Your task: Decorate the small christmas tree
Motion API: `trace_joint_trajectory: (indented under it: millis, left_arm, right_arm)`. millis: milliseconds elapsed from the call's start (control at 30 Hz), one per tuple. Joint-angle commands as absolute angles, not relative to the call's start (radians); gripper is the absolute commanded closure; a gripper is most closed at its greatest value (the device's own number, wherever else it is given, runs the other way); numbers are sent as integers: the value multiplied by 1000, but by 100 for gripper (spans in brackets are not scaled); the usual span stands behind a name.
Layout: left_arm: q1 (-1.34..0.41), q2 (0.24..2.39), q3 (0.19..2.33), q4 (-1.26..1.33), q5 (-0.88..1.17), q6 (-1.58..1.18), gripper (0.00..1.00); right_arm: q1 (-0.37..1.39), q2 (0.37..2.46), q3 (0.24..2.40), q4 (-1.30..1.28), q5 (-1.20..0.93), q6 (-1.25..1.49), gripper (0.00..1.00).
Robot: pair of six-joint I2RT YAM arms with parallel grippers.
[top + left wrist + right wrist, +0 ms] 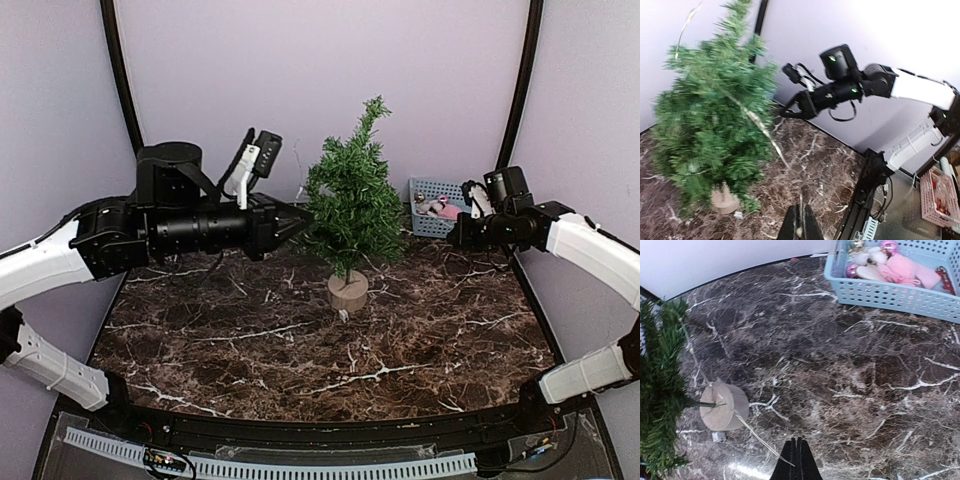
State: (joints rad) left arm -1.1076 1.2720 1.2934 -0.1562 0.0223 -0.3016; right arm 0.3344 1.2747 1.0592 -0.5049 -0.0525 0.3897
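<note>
The small christmas tree (350, 200) stands upright mid-table on its wooden disc base (347, 290). It also shows in the left wrist view (710, 125) and at the left edge of the right wrist view (660, 405). A thin pale wire string (757, 122) lies slantwise across the branches and runs down to my left gripper (801, 220), which is shut on it. My left gripper (298, 226) sits at the tree's left side. My right gripper (453, 236) is right of the tree. In its own view my right gripper (799, 452) is shut, and the wire (752, 432) runs from its tip to the base (724, 406).
A light blue basket (425, 225) of pink and silver ornaments sits at the back right, behind my right gripper; it also shows in the right wrist view (890, 295). A small white tag (342, 314) lies by the tree base. The table is dark brown marble (300, 360).
</note>
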Motion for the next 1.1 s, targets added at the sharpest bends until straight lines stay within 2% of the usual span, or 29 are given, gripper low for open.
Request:
trace_joint_trajectory:
  millis: [0,300,567,700,867,1000,1033,1067]
  left_arm:
    - [-1050,1186,1359,-335,-97,-365,100]
    - [-821,1183,1514,-610,-290,-264,100]
    - [-630,1260,1554,-705,-508,-142,100]
    - [-566,1286,1518,-700,-533,-133,100]
    - [-550,1259,1443,-625,-446,-142,100]
    - [-517,1269,1436,-646,-497,-134,100]
    - [-512,1270,1435,-650,-507,-132,100]
    - [-506,1269,1433,-653,-526,-128,100]
  right_arm:
    - [341,1232,1048,-515,-267,353,100]
    - [352,1220,1052,-560,-439,337,100]
    - [450,1217,1058,-586,-551,297,100]
    - [485,1220,1054,-589,-552,304,100]
    - [490,1202,1036,-538,-603,345,100]
    - [500,1203,1003,-456,-646,399,100]
    - [503,1199,996,-434,-636,416,98]
    - [503,1194,991,-416,-612,434,91]
